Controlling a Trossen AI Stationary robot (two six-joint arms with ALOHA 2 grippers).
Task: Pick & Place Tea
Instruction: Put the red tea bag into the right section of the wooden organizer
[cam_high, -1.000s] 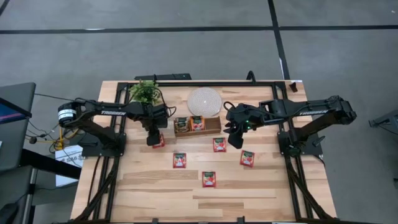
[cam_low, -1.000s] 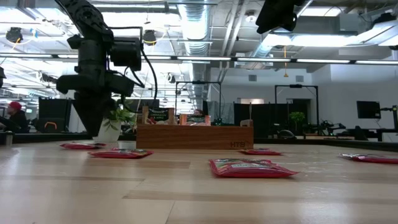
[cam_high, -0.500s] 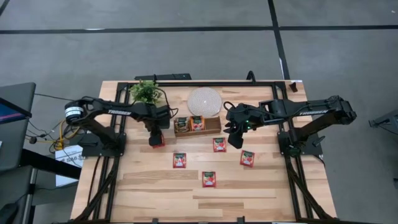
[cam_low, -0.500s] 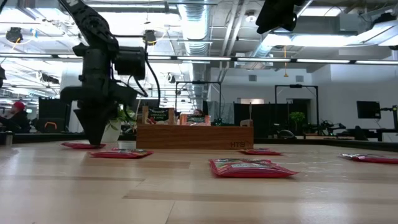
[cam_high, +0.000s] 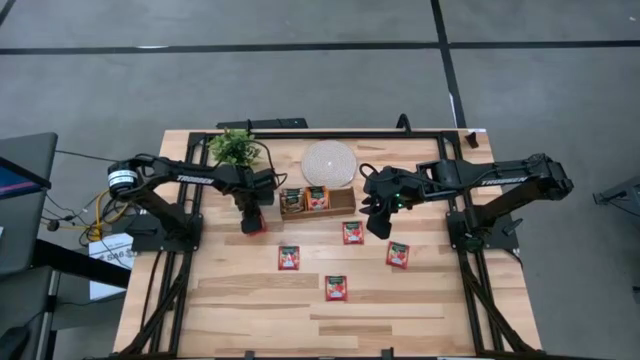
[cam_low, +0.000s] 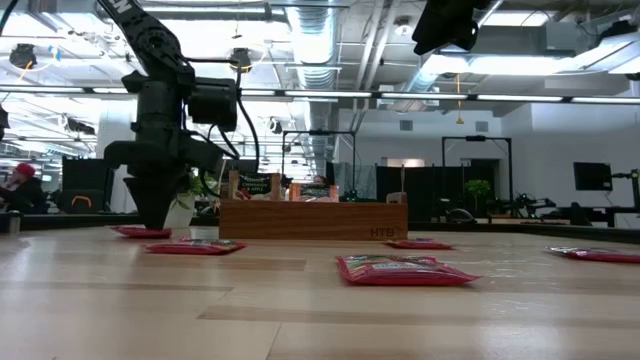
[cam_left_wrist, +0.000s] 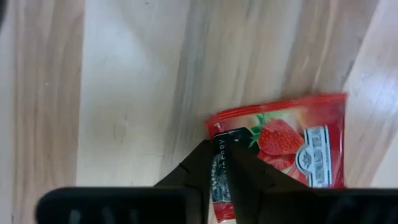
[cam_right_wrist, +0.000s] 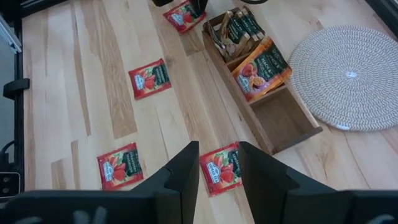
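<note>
Down at the table's left side, left gripper (cam_high: 251, 226) lowered onto a red sachet (cam_left_wrist: 283, 152), fingers (cam_left_wrist: 239, 168) closed tight on the packet's edge, as seen in the left wrist view; same sachet lying flat on the wooden table (cam_high: 400, 310), just left of the brown tray (cam_high: 342, 205). Seen level from the low view, left gripper (cam_low: 152, 210) standing upright with tips at the tabletop and the red packet (cam_low: 140, 231) under them. Over near the tray's right end, right gripper (cam_high: 378, 222) hanging above the wood, fingers (cam_right_wrist: 184, 165) parted with nothing between them, a red sachet (cam_right_wrist: 219, 168) visible on the table below the gap. Elsewhere, four more red sachets flat on the boards: one (cam_high: 352, 232) just in front of the tray, one (cam_high: 289, 257) toward the left, one (cam_high: 398, 254) toward the right, one (cam_high: 336, 287) nearest the front edge. Inside the tray, a few sachets standing on edge in the left and middle compartments (cam_right_wrist: 261, 67), right compartment not holding any. Behind the tray, a round white woven disc (cam_high: 328, 162) and a small green plant (cam_high: 233, 148).
</note>
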